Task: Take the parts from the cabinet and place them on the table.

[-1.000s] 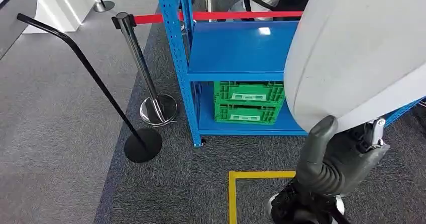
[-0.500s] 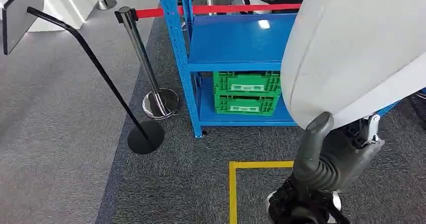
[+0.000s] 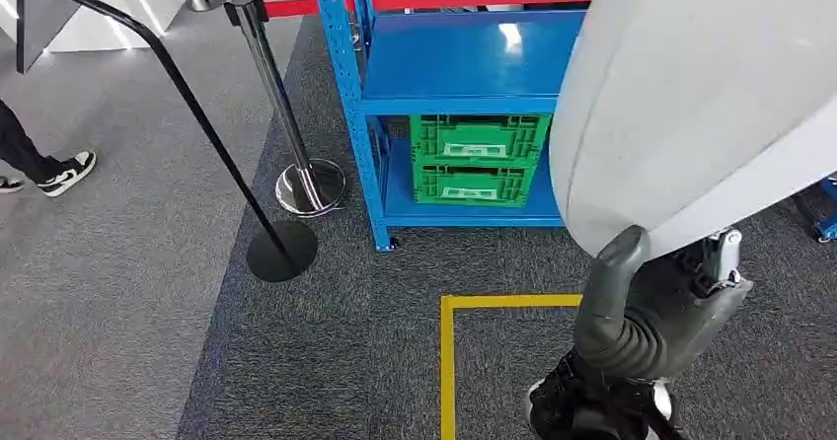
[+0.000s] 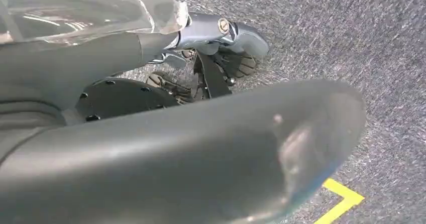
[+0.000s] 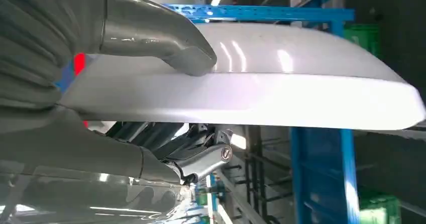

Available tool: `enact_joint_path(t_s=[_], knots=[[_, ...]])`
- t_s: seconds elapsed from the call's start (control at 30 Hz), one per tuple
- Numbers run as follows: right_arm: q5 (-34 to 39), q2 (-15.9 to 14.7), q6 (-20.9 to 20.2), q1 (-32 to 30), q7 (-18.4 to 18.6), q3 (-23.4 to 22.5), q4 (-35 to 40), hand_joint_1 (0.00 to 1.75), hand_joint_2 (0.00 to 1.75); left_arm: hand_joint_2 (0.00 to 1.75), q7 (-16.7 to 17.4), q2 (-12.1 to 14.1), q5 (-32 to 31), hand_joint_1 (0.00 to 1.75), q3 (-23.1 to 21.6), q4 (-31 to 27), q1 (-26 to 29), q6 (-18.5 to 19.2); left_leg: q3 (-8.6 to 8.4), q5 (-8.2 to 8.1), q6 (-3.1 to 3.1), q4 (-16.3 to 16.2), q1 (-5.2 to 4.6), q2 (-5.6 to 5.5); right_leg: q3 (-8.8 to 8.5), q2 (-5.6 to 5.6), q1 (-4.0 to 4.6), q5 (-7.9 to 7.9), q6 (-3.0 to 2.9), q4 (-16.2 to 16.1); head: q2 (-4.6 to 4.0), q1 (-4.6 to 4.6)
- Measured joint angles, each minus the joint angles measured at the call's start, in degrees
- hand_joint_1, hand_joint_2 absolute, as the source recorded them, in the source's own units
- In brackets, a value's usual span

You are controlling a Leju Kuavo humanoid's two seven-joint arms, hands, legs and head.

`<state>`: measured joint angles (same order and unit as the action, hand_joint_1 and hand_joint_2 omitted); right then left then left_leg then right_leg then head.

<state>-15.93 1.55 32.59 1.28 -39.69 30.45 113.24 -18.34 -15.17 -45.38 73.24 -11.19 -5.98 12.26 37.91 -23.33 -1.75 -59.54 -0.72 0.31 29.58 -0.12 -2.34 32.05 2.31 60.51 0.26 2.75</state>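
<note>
The right hand gripped a large white panel, thumb on its face. The left hand's state could not be told. Green crates sat on the blue shelf.

A chrome stanchion post is standing beside the blue rack, carrying a red barrier belt. A black angled sign stand is resting on grey carpet, where yellow floor tape is marking a corner. A person's sneaker is showing at the edge.
</note>
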Motion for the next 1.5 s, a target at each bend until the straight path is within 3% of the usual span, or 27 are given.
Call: enact_joint_path(t_s=[0.03,0.07,0.17,0.23,0.33,0.4,0.43,0.5,0.53,0.57,0.6,0.67,0.7,0.73,0.77,0.83,0.9,1.0,1.03,1.1,1.17,1.2,1.23,1.3,1.37,1.4,1.5], knots=[[0.0,0.0,0.0,0.1,0.0,0.0,0.0,1.75,1.75,0.00,0.0,0.2,-0.1,0.00,0.0,0.0,0.1,-0.1,0.39,-0.59,0.30,-0.3,0.18,-0.07,0.58,-0.33,-0.10,-0.61,-0.80,0.0,0.00,-0.11],[0.0,0.1,0.0,0.0,0.0,0.0,0.0,1.75,1.75,0.00,0.0,0.1,-0.2,0.00,0.0,0.0,0.1,-0.1,0.89,-3.84,0.82,-1.8,0.26,-0.11,1.33,-0.26,-0.11,-1.35,-1.45,-0.1,0.00,0.20],[-0.1,0.1,0.2,0.0,0.0,0.1,0.0,1.75,1.75,0.00,0.1,0.1,-0.4,0.00,0.0,0.0,0.0,0.1,3.73,-12.88,1.59,-13.6,0.80,-0.09,3.64,-0.29,-0.07,-3.40,-1.53,0.0,0.00,0.29],[-0.3,0.1,0.3,-0.1,0.0,0.2,0.0,1.75,1.75,0.00,0.1,0.1,-0.4,0.00,0.0,0.0,0.0,0.2,3.06,-12.45,1.53,-16.9,0.89,-0.09,5.16,-0.40,-0.04,-4.55,-1.33,0.1,0.00,0.26],[-0.3,0.2,0.3,-0.2,0.0,0.6,0.0,1.75,1.75,0.00,0.1,0.2,-0.2,0.00,0.0,0.0,0.0,0.2,-6.39,-7.77,0.24,-5.4,0.64,-0.36,6.99,-0.37,0.20,-6.26,-1.10,0.0,0.00,0.28],[-0.3,0.4,0.3,-0.2,0.0,0.9,0.2,1.75,1.75,0.00,0.0,0.4,-0.2,0.00,0.0,0.0,-0.3,0.2,-12.67,-10.12,-1.03,3.7,-0.19,-0.67,6.95,-0.36,0.07,-7.12,-0.49,-0.4,0.00,0.17],[-0.3,0.5,0.3,-0.2,0.0,0.9,0.2,1.75,1.75,0.00,0.0,0.5,-0.2,0.00,0.0,-0.1,-0.4,0.2,-12.46,-9.88,-0.60,3.7,-0.32,-0.74,6.86,-0.59,-0.39,-7.74,0.07,-0.8,0.00,0.24],[-0.3,0.6,0.3,-0.2,0.0,1.0,0.2,1.75,1.75,0.00,0.0,0.5,-0.1,0.00,0.1,-0.1,-0.3,0.2,-11.65,-8.64,-1.08,4.2,-0.95,-0.73,6.67,-0.57,-0.73,-9.23,1.00,-1.9,0.00,0.28],[-0.2,0.6,0.3,-0.3,0.0,1.0,0.2,1.75,1.75,0.00,0.0,0.6,-0.1,0.00,0.1,-0.1,-0.3,0.2,-11.82,-6.80,-1.38,5.9,-0.29,-0.61,6.82,-0.50,-0.60,-9.40,1.21,-2.0,0.00,0.22],[-0.1,0.5,0.4,-0.3,0.0,1.0,0.2,1.75,1.75,0.00,0.0,0.5,-0.1,0.00,0.1,-0.1,-0.3,0.1,-11.38,-6.00,-1.03,6.3,-0.28,-0.22,7.39,-0.40,-0.45,-7.43,1.16,-1.3,0.00,0.11],[0.4,0.5,0.9,-0.1,0.0,1.0,0.2,1.75,1.75,0.00,0.0,0.5,0.1,0.00,0.1,-0.1,-0.3,0.0,-10.48,-5.27,-1.50,6.4,-0.28,-0.17,8.08,-0.34,-0.24,-3.65,1.08,1.2,0.00,0.09],[1.8,0.5,3.1,0.2,0.0,1.0,0.2,1.75,1.75,0.00,0.0,0.3,0.4,0.00,0.1,-0.1,-0.2,-0.7,-8.83,-3.93,-1.50,6.3,-0.43,0.04,9.52,-0.27,0.11,2.83,1.34,9.3,0.00,0.11],[2.8,0.5,3.5,0.7,0.0,0.9,0.2,1.75,1.75,0.00,0.1,0.3,0.5,0.00,0.2,-0.1,-0.1,-1.1,-7.89,-3.25,-1.47,6.1,-0.48,0.21,9.89,-0.25,0.35,3.62,1.47,13.0,0.00,0.04],[3.3,0.4,3.5,1.2,0.0,0.9,0.1,1.75,1.75,0.00,0.2,0.2,0.5,0.00,0.2,0.0,-0.1,-1.4,-6.78,-2.62,-1.44,5.7,-0.49,0.40,9.44,-0.25,0.49,2.36,1.44,14.8,0.00,0.09],[3.6,0.3,3.5,1.6,0.0,0.9,0.0,1.75,1.75,0.00,0.4,0.2,0.3,0.00,0.2,0.0,-0.1,-1.5,-6.05,-2.13,-1.38,5.3,-0.48,0.51,8.16,-0.24,0.52,0.24,1.38,14.3,0.00,0.13],[3.8,0.3,3.5,2.2,0.0,0.9,-0.1,1.75,1.75,0.00,0.7,0.0,-0.1,0.00,0.2,0.0,-0.1,-1.9,-3.66,-1.35,-1.11,3.8,-0.46,0.51,1.90,-0.25,0.48,-3.53,1.22,6.7,0.00,0.09],[3.7,0.3,3.5,3.1,0.0,0.9,-0.1,1.75,1.75,0.00,0.3,0.0,-0.5,0.00,0.1,0.0,-0.1,-1.9,-1.81,-1.11,-0.73,1.7,-0.91,0.36,-3.79,-0.22,0.68,0.10,0.96,-2.4,0.00,0.13],[3.3,0.4,3.7,3.4,0.0,0.9,0.0,1.75,1.75,0.00,-0.3,0.0,-1.0,0.00,0.1,0.0,-0.1,-1.9,-1.29,0.33,0.17,1.7,-0.69,0.41,-2.79,-0.19,1.17,0.28,-0.64,-2.5,0.00,0.18],[3.1,0.4,3.8,3.5,0.0,0.9,0.0,1.75,1.75,0.00,-0.4,0.1,-1.2,0.00,0.1,-0.1,-0.1,-1.9,-0.92,0.57,0.32,1.5,-0.62,0.34,-2.14,-0.44,0.54,-0.41,-1.41,-2.7,0.00,0.02],[2.7,0.6,3.8,3.6,0.0,0.9,0.0,1.75,1.75,0.00,-0.7,0.2,-1.3,0.00,0.1,0.0,-0.1,-1.7,0.12,-4.91,1.47,-1.4,-0.22,-0.25,-0.84,-0.57,0.45,-1.71,-2.20,-2.7,0.00,0.37],[1.9,0.9,3.8,3.4,0.0,0.9,0.3,1.75,1.75,0.00,-1.0,0.5,-1.3,0.00,0.1,-0.1,-0.1,-1.4,2.03,-11.37,2.31,-9.4,0.46,-0.23,0.80,-0.57,0.42,-3.12,-2.13,-2.7,0.00,0.44],[1.8,0.9,3.8,3.1,0.0,0.8,0.5,1.75,1.75,0.00,-1.0,0.7,-1.3,0.00,0.1,0.0,-0.1,-1.4,2.74,-12.81,2.60,-13.8,0.81,-0.23,1.83,-0.60,0.40,-3.90,-1.97,-2.6,0.00,0.37],[1.6,0.9,3.8,2.8,0.0,0.8,0.5,1.75,1.75,0.00,-1.0,0.9,-1.4,0.00,0.0,-0.1,-0.1,-1.3,2.45,-12.11,2.69,-15.5,1.03,-0.21,2.44,-0.66,0.34,-4.52,-1.82,-2.6,0.00,0.46],[1.0,1.0,3.8,2.2,0.0,0.8,0.5,1.75,1.75,0.00,-0.9,1.1,-1.4,0.00,0.0,-0.1,-0.1,-1.2,-1.13,-8.09,2.69,-12.5,1.36,-0.22,3.92,-0.72,0.21,-5.70,-1.43,-2.6,0.00,0.44],[1.0,1.0,3.8,1.9,0.0,0.7,0.7,1.75,1.75,0.00,-0.9,1.2,-1.4,0.00,0.0,-0.1,-0.3,-0.9,-8.79,-6.33,2.43,-2.1,1.35,-0.32,4.89,-0.68,0.05,-6.82,-0.98,-2.6,0.00,0.46],[0.7,1.2,3.8,1.8,0.0,0.7,1.1,1.75,1.75,0.00,-0.8,1.2,-1.5,0.00,0.0,0.0,-0.5,-0.8,-12.74,-8.15,2.14,3.5,1.13,-0.50,5.18,-0.68,0.14,-7.23,-0.54,-2.6,0.00,0.42],[-0.6,1.5,3.8,1.3,0.0,0.6,1.4,1.75,1.75,0.00,-0.6,1.2,-2.1,0.00,-0.5,0.0,-0.7,-0.4,-12.78,-8.84,1.57,5.2,0.36,-0.66,5.50,-0.88,-0.26,-8.66,0.75,-3.0,0.00,0.40]])
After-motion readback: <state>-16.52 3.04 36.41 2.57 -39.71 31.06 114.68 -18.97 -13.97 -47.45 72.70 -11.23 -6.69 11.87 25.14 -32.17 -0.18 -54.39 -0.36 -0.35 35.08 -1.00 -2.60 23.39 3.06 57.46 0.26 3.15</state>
